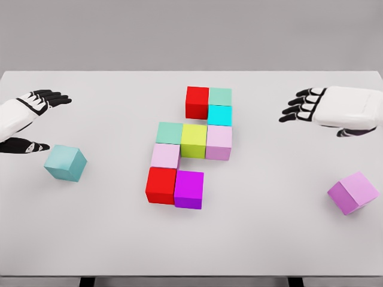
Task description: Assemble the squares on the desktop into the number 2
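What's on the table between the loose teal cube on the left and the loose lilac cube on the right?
In the head view, between the teal cube and lilac cube sit the red and magenta cubes.

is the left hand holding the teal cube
No, the left hand is open and empty, and the teal cube sits on the table just below it, untouched.

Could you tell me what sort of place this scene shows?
Probably a simulated tabletop workspace: a plain white table against a bare grey backdrop, flat-coloured cubes such as the red cube and teal cube, and the white left hand and right hand over it.
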You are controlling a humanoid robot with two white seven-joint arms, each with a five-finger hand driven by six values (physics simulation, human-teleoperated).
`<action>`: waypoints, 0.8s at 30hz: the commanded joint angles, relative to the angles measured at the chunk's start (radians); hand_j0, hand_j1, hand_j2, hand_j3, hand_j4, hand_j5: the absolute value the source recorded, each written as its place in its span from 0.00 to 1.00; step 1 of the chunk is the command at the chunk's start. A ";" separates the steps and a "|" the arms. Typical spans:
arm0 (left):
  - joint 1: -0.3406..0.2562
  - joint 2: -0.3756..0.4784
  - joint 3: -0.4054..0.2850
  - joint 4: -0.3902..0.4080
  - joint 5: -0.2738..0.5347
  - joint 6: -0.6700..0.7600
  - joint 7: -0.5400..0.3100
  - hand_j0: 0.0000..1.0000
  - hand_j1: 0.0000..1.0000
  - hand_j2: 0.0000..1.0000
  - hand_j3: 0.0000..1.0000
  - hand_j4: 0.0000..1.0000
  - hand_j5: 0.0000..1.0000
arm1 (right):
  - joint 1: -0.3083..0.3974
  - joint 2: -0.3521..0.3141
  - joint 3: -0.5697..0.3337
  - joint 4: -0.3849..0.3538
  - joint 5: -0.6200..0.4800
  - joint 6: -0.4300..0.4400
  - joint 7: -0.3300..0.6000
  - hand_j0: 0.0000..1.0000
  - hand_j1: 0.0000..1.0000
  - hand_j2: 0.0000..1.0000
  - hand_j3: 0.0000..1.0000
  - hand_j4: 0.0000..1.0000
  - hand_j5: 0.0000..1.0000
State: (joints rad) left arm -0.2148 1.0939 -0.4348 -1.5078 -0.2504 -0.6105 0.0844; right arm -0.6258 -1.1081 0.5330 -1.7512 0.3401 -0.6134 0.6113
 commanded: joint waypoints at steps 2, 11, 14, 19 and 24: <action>0.000 0.001 0.001 0.000 0.006 0.000 0.000 1.00 1.00 1.00 1.00 1.00 1.00 | -0.002 -0.004 0.005 -0.002 -0.006 0.003 0.000 1.00 1.00 1.00 1.00 1.00 1.00; -0.006 0.092 0.041 -0.115 0.129 0.000 -0.012 1.00 1.00 1.00 1.00 1.00 1.00 | 0.110 -0.392 0.009 -0.002 -0.223 0.003 0.000 1.00 1.00 1.00 1.00 1.00 1.00; -0.051 0.115 0.039 -0.207 0.256 0.061 -0.322 1.00 1.00 1.00 1.00 1.00 1.00 | 0.152 -0.472 0.039 -0.001 -0.297 0.003 0.000 1.00 1.00 1.00 1.00 1.00 1.00; -0.083 0.130 0.034 -0.258 0.468 0.641 -0.695 1.00 1.00 1.00 1.00 1.00 1.00 | 0.155 -0.475 0.099 -0.001 -0.398 0.003 0.000 1.00 1.00 1.00 1.00 1.00 1.00; -0.083 0.129 0.027 -0.262 0.467 0.821 -0.695 1.00 1.00 1.00 1.00 1.00 1.00 | 0.161 -0.411 0.137 -0.002 -0.397 0.003 0.000 1.00 1.00 1.00 1.00 1.00 1.00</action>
State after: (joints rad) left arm -0.2976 1.2196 -0.4078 -1.7645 0.1988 0.1360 -0.5878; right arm -0.4648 -1.5312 0.6606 -1.7531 -0.0457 -0.6134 0.6111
